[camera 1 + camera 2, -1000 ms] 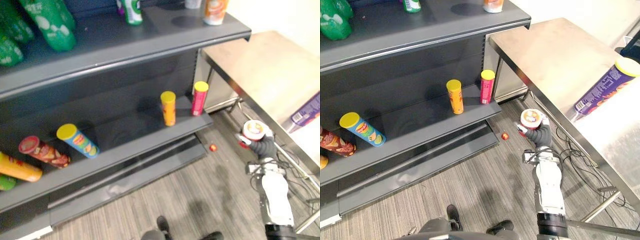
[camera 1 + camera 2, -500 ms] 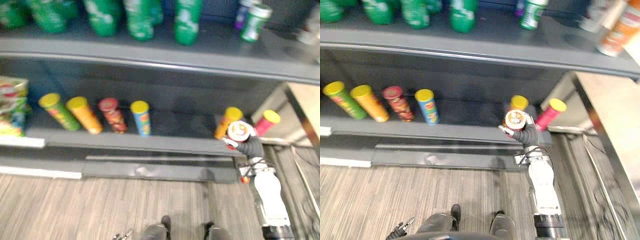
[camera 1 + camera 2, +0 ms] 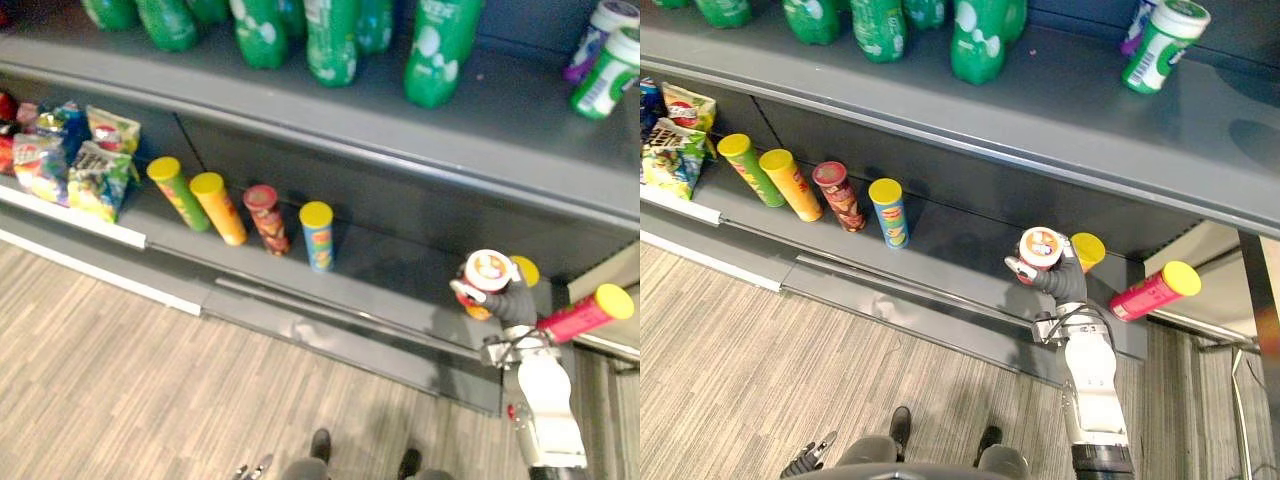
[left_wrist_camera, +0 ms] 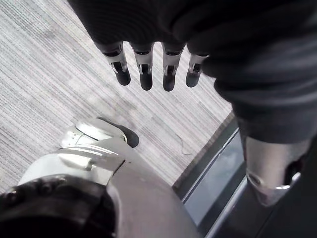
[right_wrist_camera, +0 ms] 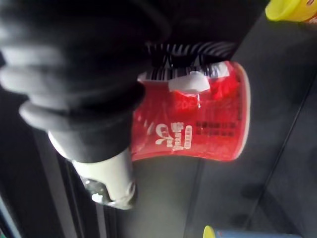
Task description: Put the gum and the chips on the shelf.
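Right hand: my right hand (image 3: 1064, 282) is curled round the chips can (image 3: 1040, 248), with my thumb (image 5: 106, 173) pressed against its red side.
Chips can: a short red can with a white lid, sticking out of my grip towards 11 o'clock, lid facing up.
Can and shelf: I hold it over the right end of the lower shelf (image 3: 960, 258); I cannot tell whether its base touches the shelf.
Nearest neighbours: a yellow-lidded can (image 3: 1087, 250) stands just beside my can at 3 o'clock, partly behind my hand. A pink can (image 3: 1155, 292) is tilted at 4 o'clock, near the end of the shelf.
Row further along: at 9 o'clock, well apart from my hand, stand a blue can (image 3: 888, 210), a dark red can (image 3: 838, 195), an orange can (image 3: 790, 183) and a green can (image 3: 750, 168), with snack bags (image 3: 675, 140) beyond them.
Upper shelf: the upper shelf (image 3: 1060, 110) at 12 o'clock carries green bottles (image 3: 975, 40) and a green and white tub (image 3: 1160, 45).
Left hand: my left hand (image 4: 143, 69) hangs over the striped floor (image 3: 760, 370), fingers straight and relaxed, holding nothing.
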